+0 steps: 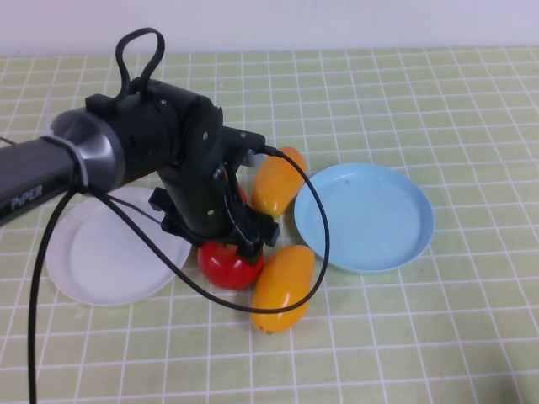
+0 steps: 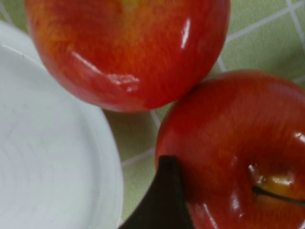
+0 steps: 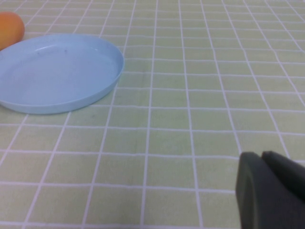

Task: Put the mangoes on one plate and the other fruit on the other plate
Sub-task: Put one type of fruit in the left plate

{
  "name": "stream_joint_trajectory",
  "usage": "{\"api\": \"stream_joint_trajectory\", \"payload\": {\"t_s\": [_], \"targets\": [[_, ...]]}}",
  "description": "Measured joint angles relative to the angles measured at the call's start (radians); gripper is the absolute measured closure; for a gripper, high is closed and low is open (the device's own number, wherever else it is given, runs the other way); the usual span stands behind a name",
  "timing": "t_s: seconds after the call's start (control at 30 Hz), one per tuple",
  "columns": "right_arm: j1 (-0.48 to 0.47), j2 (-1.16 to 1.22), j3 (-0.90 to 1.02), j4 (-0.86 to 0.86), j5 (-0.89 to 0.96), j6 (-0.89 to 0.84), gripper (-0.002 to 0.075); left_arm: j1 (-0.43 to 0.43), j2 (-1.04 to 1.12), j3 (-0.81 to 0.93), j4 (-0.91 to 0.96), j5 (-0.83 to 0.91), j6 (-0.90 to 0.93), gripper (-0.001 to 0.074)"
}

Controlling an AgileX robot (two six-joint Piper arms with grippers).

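1. Left claw (image 1: 226,240) gripping an apple (image 1: 229,263) beside white plate (image 1: 109,248); spread wide.
2. Mangoes (image 1: 283,286) flank empty blue plate (image 1: 364,215).
3. Right claw (image 3: 271,191) parked, pinched together, well off blue plate.

Green grid tablecloth (image 1: 438,337), white wall (image 1: 337,21)

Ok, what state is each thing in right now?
Blue plate: empty.
White plate: empty.
Near apple: on the table, gripped by the left gripper.
Far apple: on the table.
Mangoes: on the table.
Right gripper: raised over the table, away from the fruit.
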Motion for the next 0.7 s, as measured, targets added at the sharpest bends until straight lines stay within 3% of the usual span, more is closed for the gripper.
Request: {"api": "stream_joint_trajectory", "payload": {"t_s": [0.13, 0.4, 0.7], "targets": [[0.000, 0.000, 0.000, 0.000, 0.000, 0.000, 0.0742, 0.000, -0.003, 0.000, 0.000, 0.002, 0.000, 0.0157], [0.000, 0.000, 0.000, 0.000, 0.000, 0.000, 0.0742, 0.008, -0.076, -0.099, 0.053, 0.211, 0.000, 0.0157], [0.000, 0.000, 0.000, 0.000, 0.000, 0.000, 0.0743, 0.194, -0.114, -0.133, 0.145, 0.281, 0.000, 0.0157]]}}
